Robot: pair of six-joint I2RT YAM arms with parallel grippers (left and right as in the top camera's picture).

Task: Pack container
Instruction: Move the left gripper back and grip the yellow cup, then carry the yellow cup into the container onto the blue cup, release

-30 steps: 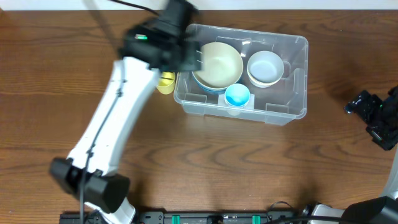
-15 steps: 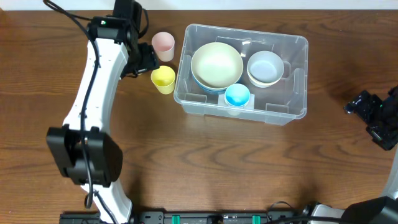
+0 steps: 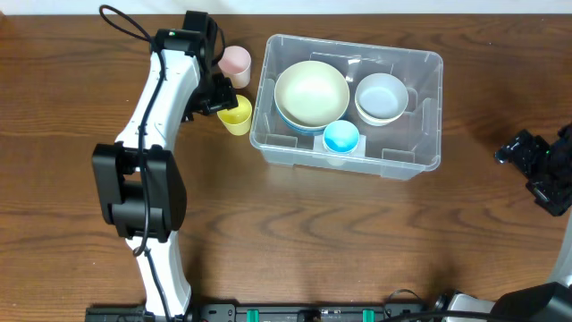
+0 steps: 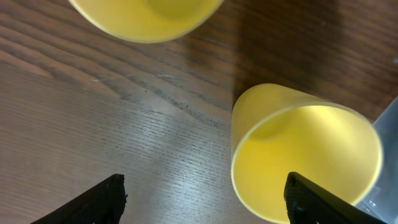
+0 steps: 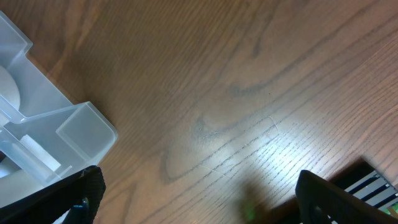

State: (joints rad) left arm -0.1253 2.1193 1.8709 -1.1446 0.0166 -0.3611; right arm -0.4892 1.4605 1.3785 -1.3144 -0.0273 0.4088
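Container: clear plastic bin with rounded corners, standing on the wooden table. From the left gripper it lies just beyond the yellow cup. It is well apart from the right gripper, whose camera catches only one corner of it.
Contents: a large cream bowl nested on a bluish one, a white bowl and a small blue cup.
Handling: probably light for its bulk, though the bowls add weight. The thin walls look likely to flex, and the smooth plastic could slip in a pinch.
Where to hold: a wall pinched just under the rim at a short end seems best, or both ends at once if it has to be moved.
Left gripper: jaws wide with nothing between them. It is low over the table, and the yellow cup sits close ahead, toward one finger and not centred.
Right gripper: jaws spread wide and empty over bare wood.
Outside the bin: the yellow cup nearly touches the wall, and a pink cup stands just beside the left gripper.
Hard to see: the lower bowl shows only as a rim. The left wrist view cuts off the second cup, which looks yellowish there, and the whitish label is barely legible.
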